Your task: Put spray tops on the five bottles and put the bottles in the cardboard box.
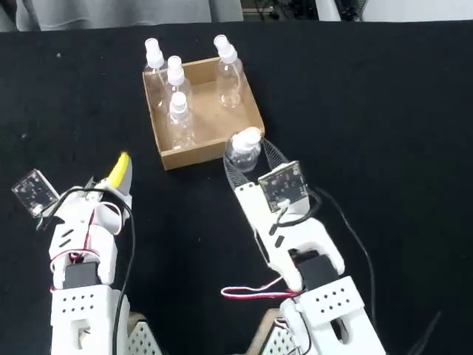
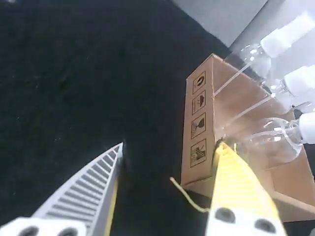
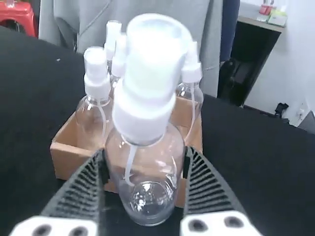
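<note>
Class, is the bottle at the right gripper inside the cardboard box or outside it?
Outside: the bottle is upright in the right gripper, just in front of the cardboard box.

Open brown cardboard box [image 1: 199,154]: sits toward the far middle of the black cloth-covered table [image 1: 384,111]. Holds four clear plastic bottles with white spray tops, all upright. Cluster of three [image 1: 176,81]: stands along the box's left side. Single bottle [image 1: 228,70]: stands in the far right corner.

Fifth clear plastic bottle with a white spray top [image 1: 244,144]: stands outside the box, just before its near right corner. Sits clamped in the right white gripper with black fingers [image 1: 247,154], one finger on either side.

Left white gripper with a yellow finger [image 1: 111,177]: lies left of the box and nearer, well apart from it, fingers spread.
</note>
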Robot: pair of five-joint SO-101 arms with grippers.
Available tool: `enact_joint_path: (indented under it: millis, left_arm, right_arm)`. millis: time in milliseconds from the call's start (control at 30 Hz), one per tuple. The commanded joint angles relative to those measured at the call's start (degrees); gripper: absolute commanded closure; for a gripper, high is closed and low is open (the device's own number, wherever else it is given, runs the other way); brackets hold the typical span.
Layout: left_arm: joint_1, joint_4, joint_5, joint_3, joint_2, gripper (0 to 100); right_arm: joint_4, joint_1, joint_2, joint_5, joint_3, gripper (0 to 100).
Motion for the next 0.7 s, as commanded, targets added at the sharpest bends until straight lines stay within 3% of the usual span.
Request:
enact_joint_path:
  millis: [0,167,667]
  left_arm:
    - [-1.10,-4.31,-0.26,1.10,-0.88,73]
    - [-1.36,-13.89,-0.44,5.14,-0.70,73]
    - [-1.27,-13.19,-0.44,5.05,-0.79,73]
  right_arm:
    - [5.10,0.97,-1.98,-0.44,-7.52,97.0]
    - [12.92,0.97,-1.98,-0.44,-14.90,97.0]
    - [19.52,0.88,-1.27,-0.09,-31.60,97.0]
